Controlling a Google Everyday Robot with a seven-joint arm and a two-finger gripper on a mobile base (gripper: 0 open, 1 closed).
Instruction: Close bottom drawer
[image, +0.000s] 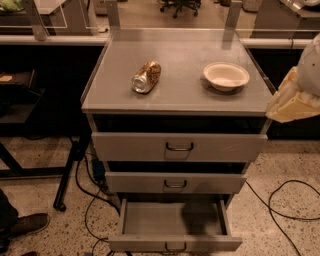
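Observation:
The bottom drawer (175, 243) is the lowest of three grey drawers in the metal cabinet. It is pulled far out toward me, and its inside (170, 218) holds nothing. A small dark wire handle (175, 247) sits at the centre of its front, at the lower edge of the view. The middle drawer (175, 183) and top drawer (179, 147) stand slightly out from the cabinet. My gripper (294, 99) shows as a cream-coloured shape at the right edge, level with the cabinet top and well above and to the right of the bottom drawer.
A crushed can (146, 76) lies on its side on the cabinet top (180, 95). A white bowl (226, 75) stands to its right. Black cables (280, 200) run over the speckled floor on both sides. A person's shoe (27, 223) is at lower left, next to a dark table leg (70, 170).

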